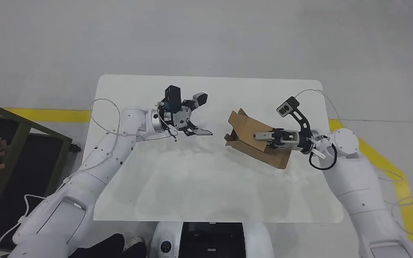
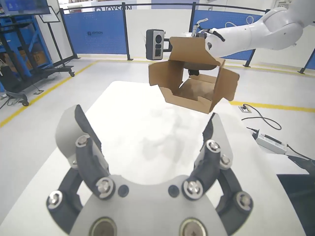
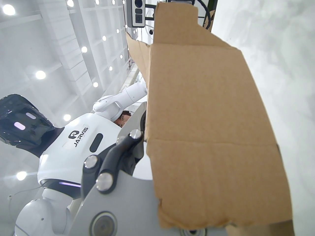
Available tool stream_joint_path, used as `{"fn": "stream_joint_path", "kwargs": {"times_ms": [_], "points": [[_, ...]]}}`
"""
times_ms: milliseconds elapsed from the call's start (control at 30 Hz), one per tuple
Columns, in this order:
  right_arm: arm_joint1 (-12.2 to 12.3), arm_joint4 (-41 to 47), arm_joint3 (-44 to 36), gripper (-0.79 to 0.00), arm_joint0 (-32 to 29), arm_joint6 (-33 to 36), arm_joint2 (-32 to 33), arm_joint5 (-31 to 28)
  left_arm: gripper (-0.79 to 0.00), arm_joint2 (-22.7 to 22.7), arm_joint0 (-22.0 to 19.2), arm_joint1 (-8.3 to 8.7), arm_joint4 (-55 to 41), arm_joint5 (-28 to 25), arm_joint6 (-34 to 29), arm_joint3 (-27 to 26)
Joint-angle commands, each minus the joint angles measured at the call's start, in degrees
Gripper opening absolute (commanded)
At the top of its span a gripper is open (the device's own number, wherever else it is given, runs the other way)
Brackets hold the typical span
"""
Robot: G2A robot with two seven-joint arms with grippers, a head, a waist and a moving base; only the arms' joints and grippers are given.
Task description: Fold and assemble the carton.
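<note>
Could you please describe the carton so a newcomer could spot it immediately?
Over the white table, look to the robot's right side. There the right gripper holds the carton, jaws shut on one panel. It is the only brown cardboard thing, half-folded with flaps open.

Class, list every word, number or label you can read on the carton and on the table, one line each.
Carton: none; every face in view is plain brown card.
Table: none; no print on its white top.
</note>
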Motion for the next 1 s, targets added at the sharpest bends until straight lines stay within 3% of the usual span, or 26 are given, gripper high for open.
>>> {"fn": "stream_joint_path", "kwargs": {"times_ms": [0,233,333,467,633,967], "points": [[0.0,0.0,0.0,-0.785,0.0,0.0,0.0,0.0,0.000,0.0,0.0,-0.01,-0.4,0.0,-0.5,0.0],[0.0,0.0,0.0,-0.785,0.0,0.0,0.0,0.0,0.000,0.0,0.0,-0.01,-0.4,0.0,-0.5,0.0],[0.0,0.0,0.0,-0.785,0.0,0.0,0.0,0.0,0.000,-0.2,1.1,-0.12,-1.7,2.3,-4.6,-0.2],[0.0,-0.7,-0.7,-0.785,-0.3,-1.2,-0.1,0.0,0.000,-0.3,1.5,-0.12,-2.6,1.3,-7.7,0.0],[0.1,-2.3,-2.8,-0.785,-0.8,-2.0,-0.2,0.0,0.000,1.3,2.4,0.50,2.9,0.0,-9.2,-2.3],[-0.1,-2.1,-1.8,-0.785,0.2,-1.2,-1.0,-1.4,0.000,11.3,1.7,2.76,9.5,0.0,1.4,-5.4]]}}
